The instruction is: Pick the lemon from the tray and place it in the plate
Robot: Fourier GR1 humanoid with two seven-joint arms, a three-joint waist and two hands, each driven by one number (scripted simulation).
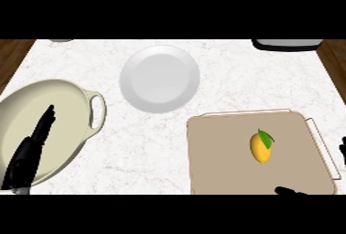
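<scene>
While the right hand [290,191] is showing only as dark tips at the lower right edge, too little of it is appearing for me to tell whether it is open or closed, and nothing is visibly sitting in it. Just beyond those tips, the lemon [262,147] is lying on the tan tray [216,155], leaf end pointing away and apart from the hand, so I judge the pick is not yet made. Across the desk [135,151], the left hand [24,157] is keeping out of the way, its fingers [46,119] lying straight, holding nothing, over a cream oval dish [81,98]. Right of those fingers and well apart from them, the white plate [160,77] is waiting past the tray's far left corner, probably making for a short carry. A dark appliance [287,43] is sitting at the far right edge. No brand, label or writing is showing anywhere.
</scene>
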